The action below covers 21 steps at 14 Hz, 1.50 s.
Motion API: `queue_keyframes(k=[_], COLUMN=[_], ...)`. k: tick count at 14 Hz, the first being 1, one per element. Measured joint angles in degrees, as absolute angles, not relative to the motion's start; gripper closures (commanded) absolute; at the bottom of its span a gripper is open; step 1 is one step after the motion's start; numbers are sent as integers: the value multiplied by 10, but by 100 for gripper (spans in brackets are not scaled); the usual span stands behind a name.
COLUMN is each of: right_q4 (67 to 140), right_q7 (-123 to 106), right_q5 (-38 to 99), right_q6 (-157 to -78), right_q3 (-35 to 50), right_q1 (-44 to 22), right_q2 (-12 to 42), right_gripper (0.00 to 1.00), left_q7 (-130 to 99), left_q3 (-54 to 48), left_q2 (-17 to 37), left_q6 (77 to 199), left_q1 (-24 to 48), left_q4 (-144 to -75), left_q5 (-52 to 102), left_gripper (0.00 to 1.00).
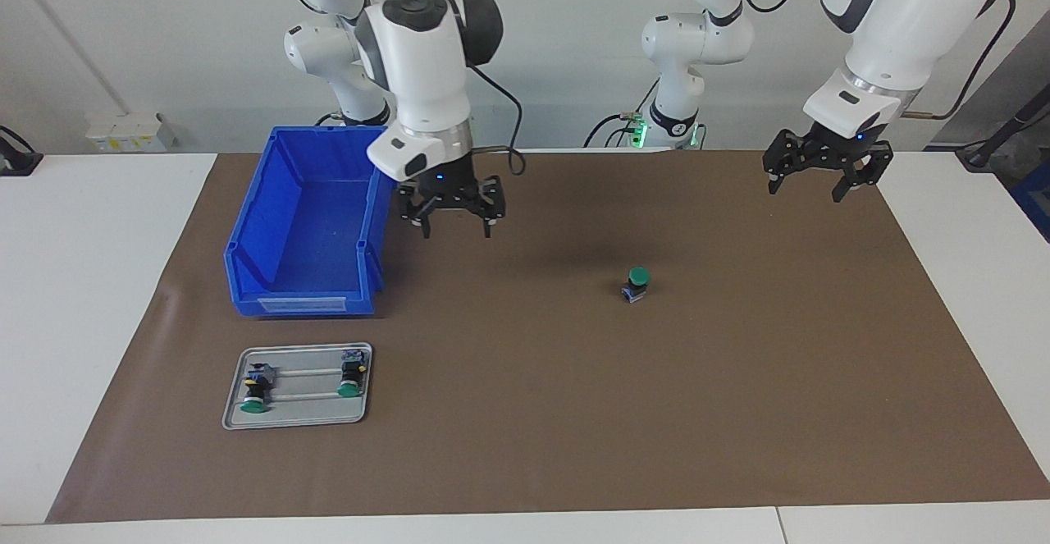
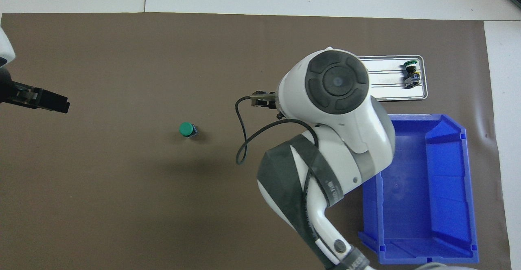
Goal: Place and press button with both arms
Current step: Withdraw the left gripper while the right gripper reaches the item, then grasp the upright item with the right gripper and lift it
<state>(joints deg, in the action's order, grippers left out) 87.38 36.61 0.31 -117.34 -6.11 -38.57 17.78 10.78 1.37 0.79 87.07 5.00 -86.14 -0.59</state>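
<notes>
brown mat [image 1: 738, 380] on white table [image 1: 90, 281]

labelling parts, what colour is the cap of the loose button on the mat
Green, a round cap on the button; it shows best in the overhead view.

This is a robotics lab: two white arms [image 1: 426, 60] stand at a white tabletop [image 1: 82, 281] covered with a brown mat [image 1: 656, 404], before a plain wall, with a blue parts bin [image 1: 303, 224] beside the right hand [image 1: 453, 220].
</notes>
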Motion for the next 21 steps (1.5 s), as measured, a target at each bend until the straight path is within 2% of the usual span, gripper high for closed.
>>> queue_keyframes(k=[7, 13, 21], right_q4=[815, 763, 761], right_q7=[423, 419, 365], right_q5=[4, -49, -60], right_q6=[-1272, -1351, -1392], right_q3=[-61, -62, -62], right_q1=[-480, -513, -520], right_q2=[269, 388, 405], right_gripper=[1, 1, 1], left_q7=[121, 121, 121], left_q3=[16, 15, 14], left_q2=[8, 8, 2], left_q6=[864, 863, 869], left_q1=[36, 36, 36], left_q4=[-865, -869, -888], left_q5=[-6, -6, -6], left_gripper=[0, 0, 0])
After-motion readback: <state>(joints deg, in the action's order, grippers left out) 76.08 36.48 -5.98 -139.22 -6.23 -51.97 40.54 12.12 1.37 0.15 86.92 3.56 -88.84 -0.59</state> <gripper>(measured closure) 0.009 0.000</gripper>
